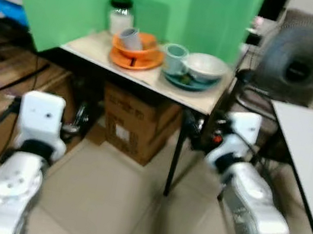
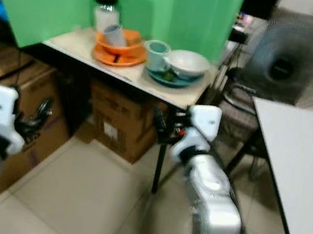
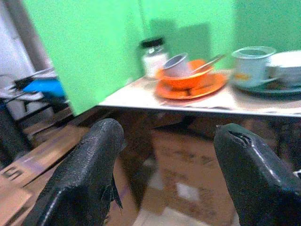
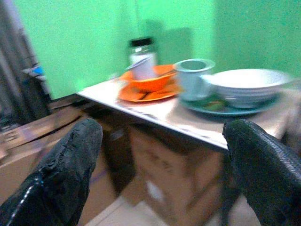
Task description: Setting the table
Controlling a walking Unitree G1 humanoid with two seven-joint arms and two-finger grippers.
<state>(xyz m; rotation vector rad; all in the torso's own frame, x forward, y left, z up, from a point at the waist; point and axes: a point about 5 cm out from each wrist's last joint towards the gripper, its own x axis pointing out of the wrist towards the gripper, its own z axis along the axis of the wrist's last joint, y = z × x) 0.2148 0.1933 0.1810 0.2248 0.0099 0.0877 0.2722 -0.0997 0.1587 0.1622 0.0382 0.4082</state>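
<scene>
I log: left gripper (image 3: 164, 174) and right gripper (image 4: 160, 169), fingers spread, empty, held low short of the small table (image 1: 145, 78); orange bowl (image 1: 134, 50), teal cup (image 1: 175, 58), white bowl (image 1: 206, 66) (all blurred) on it.

Probably a makeshift storage or test room, green backdrop (image 1: 163, 4) behind a small table (image 1: 196, 96), cardboard boxes (image 1: 134, 122) on tiled floor, standing fan (image 1: 303, 63).

orange plate (image 1: 136, 61): on the small table (image 1: 151, 77), bearing an orange bowl (image 1: 137, 47) with a grey cup (image 1: 130, 38) tilted inside. teal plate (image 1: 187, 81): just beside, bearing a white bowl (image 1: 206, 66) and pale green mug (image 1: 175, 57), upright. lidded glass jar (image 1: 120, 16): upright behind the orange set.
</scene>
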